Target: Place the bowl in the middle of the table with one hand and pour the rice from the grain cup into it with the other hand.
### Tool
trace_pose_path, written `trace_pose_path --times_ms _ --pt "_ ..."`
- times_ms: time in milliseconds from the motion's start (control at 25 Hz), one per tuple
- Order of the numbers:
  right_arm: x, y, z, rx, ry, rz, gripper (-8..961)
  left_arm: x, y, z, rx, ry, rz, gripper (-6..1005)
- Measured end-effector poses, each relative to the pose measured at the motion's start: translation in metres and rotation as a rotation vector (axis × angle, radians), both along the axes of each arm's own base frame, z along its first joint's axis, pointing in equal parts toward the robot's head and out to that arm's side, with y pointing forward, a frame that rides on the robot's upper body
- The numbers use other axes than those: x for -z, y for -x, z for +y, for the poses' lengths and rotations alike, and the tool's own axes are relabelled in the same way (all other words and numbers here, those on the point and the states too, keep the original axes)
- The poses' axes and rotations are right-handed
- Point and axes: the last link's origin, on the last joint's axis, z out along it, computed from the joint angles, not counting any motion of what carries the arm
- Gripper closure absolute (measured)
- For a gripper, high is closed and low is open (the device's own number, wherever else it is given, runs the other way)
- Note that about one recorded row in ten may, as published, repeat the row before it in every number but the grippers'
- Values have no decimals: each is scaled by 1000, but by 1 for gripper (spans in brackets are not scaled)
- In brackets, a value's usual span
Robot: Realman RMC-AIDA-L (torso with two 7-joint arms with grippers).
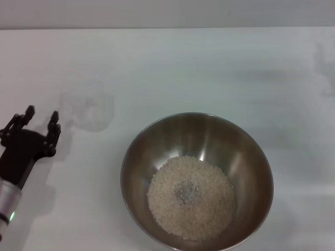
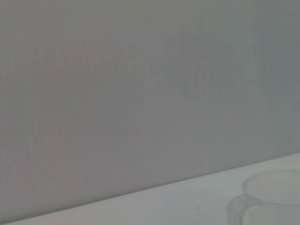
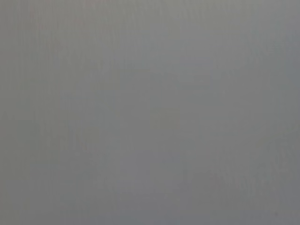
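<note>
Rice [image 1: 190, 196] in bowl [image 1: 137, 151], cup [image 1: 88, 111] beside.

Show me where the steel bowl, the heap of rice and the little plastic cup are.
Round shiny stainless-steel bowl [image 1: 137, 151]: head view, on its bare inner wall, left side.
Pale off-white rice heap [image 1: 209, 206]: head view, on the grains inside the bowl.
Small frosted clear plastic grain cup [image 1: 93, 111]: head view, on its body.

Bright even light, soft shadows, bowl [image 1: 197, 180] glare, hazy wrist views
</note>
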Motion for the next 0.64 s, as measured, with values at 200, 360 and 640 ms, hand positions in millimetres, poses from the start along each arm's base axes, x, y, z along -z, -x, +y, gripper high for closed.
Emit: trace_pose_path --times_ms 200,360,640 --pt "3 -2 -2 9 11 -8 471 -12 1 -14 10 -59 -134 452" --pt "19 -3 -8 9 85 -42 470 -27 -9 -11 66 -128 -300 439" --pt "46 0 -16 -41 251 -91 469 -37 -25 23 108 -167 -376 420"
